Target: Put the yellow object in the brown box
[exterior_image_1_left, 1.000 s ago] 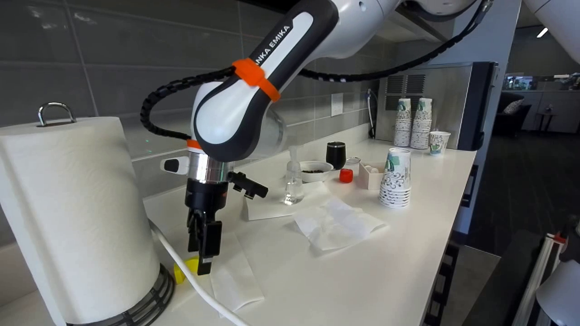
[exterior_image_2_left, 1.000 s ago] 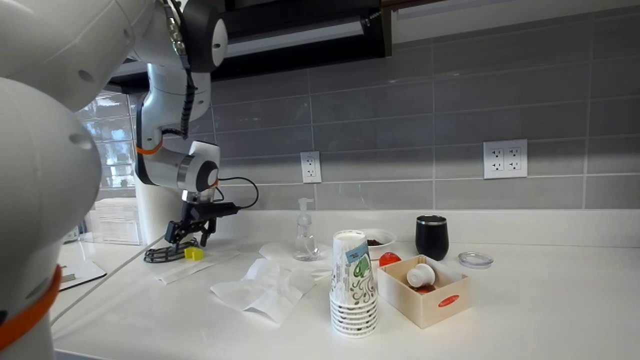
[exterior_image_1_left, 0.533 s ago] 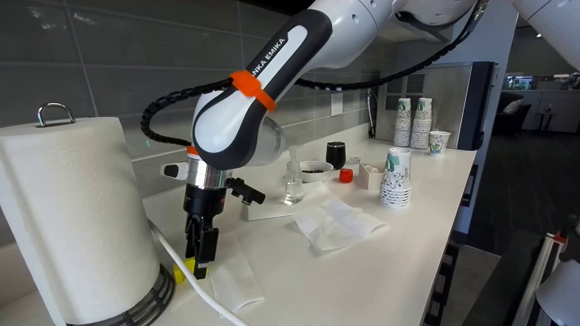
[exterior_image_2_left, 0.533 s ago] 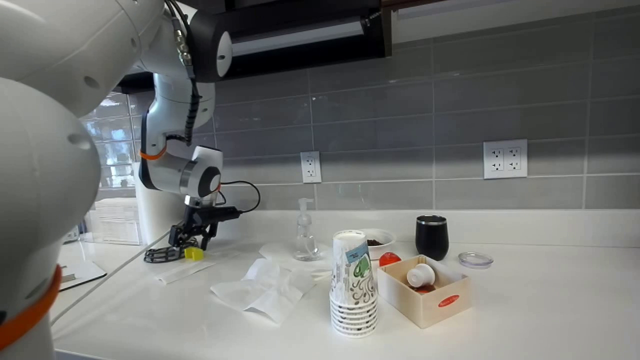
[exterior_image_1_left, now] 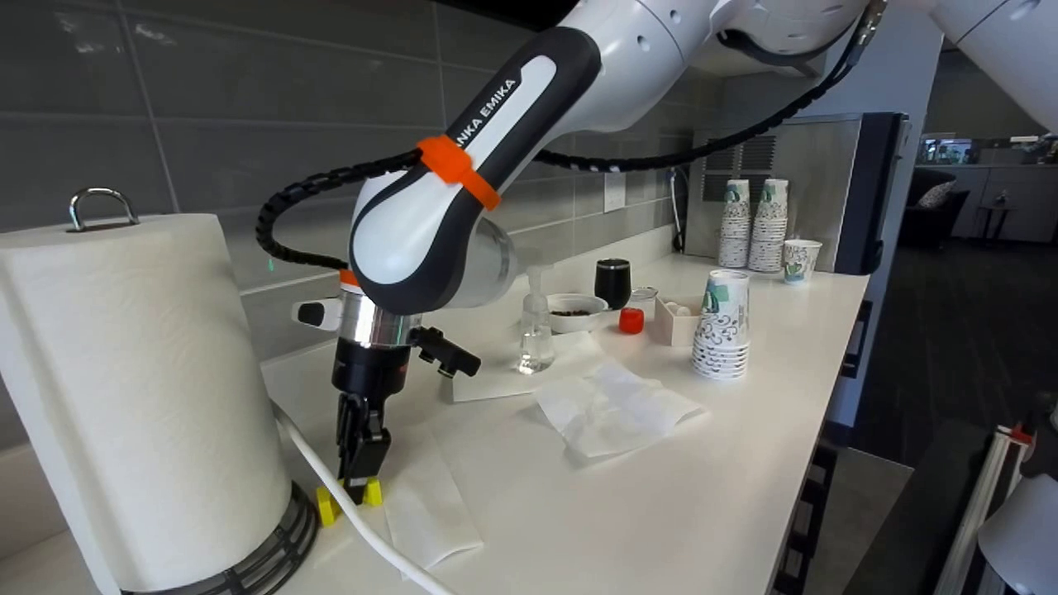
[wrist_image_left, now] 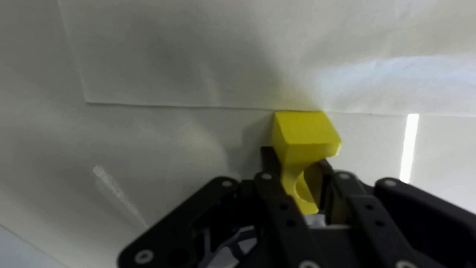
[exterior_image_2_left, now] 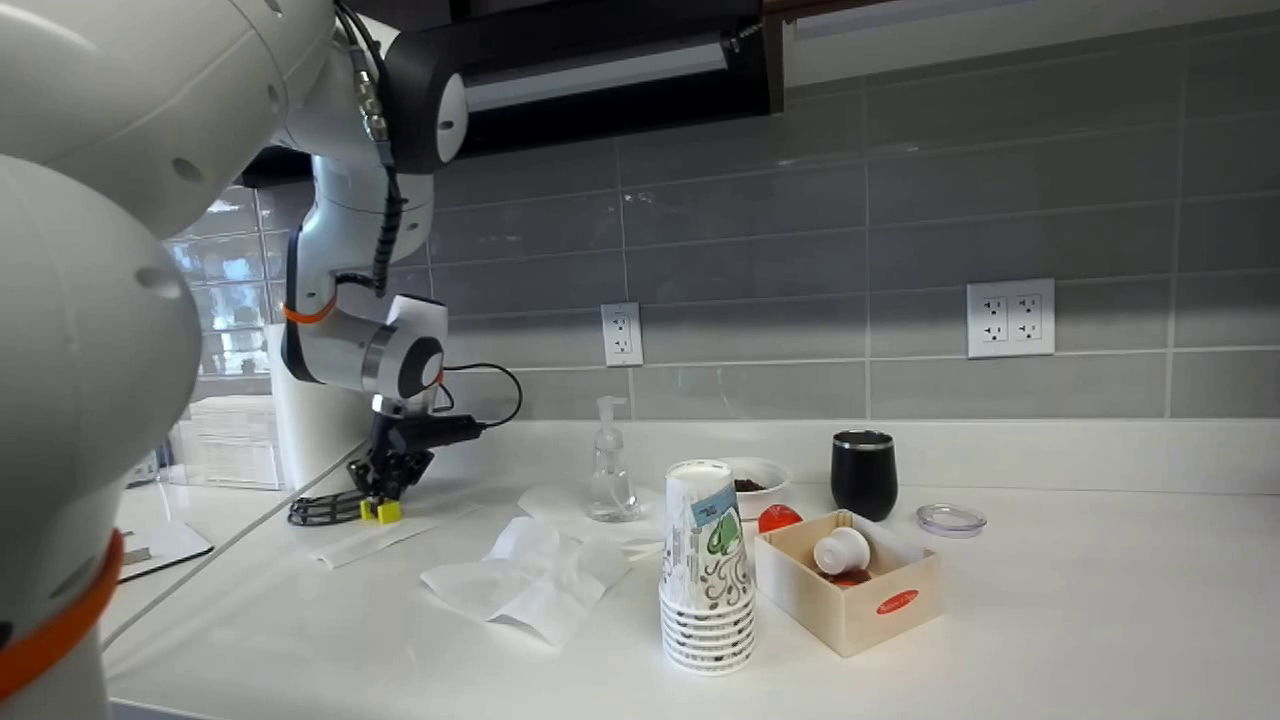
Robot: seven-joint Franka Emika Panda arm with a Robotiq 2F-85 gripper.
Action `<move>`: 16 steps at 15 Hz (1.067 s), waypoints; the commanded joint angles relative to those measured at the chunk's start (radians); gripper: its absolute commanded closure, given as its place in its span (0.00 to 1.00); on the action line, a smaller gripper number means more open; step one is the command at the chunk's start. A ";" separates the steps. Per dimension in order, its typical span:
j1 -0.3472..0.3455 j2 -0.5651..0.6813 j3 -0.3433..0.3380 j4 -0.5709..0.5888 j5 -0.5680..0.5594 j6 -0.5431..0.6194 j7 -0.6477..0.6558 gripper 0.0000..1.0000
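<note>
Tool (wrist_image_left: 296,163) – closed to narrow gap, clamped on yellow obj (wrist_image_left: 306,128) – approx. mid-body.

pincer (wrist_image_left: 296,163) now tight on yellow block (wrist_image_left: 306,128)

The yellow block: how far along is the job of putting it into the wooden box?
Done: the gripper is set astride the yellow block. In hand: the grasp, seemingly closed on the block's narrow waist in the wrist view. Left: lift from the counter, carry, release; the wooden box stands well apart.

Paper towel roll (exterior_image_1_left: 136,397), clear pump bottle (exterior_image_1_left: 536,335) on white paper (exterior_image_1_left: 496,383), black tumbler (exterior_image_1_left: 612,285), stacked patterned cups (exterior_image_1_left: 722,326)
</note>
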 commanded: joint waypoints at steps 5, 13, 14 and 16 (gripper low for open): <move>-0.025 -0.010 0.021 -0.001 0.009 0.022 0.019 0.95; -0.030 -0.283 -0.010 -0.175 0.044 0.006 0.307 0.95; -0.032 -0.313 -0.015 -0.197 0.053 -0.011 0.354 0.95; -0.055 -0.370 -0.010 -0.260 0.091 -0.030 0.425 0.95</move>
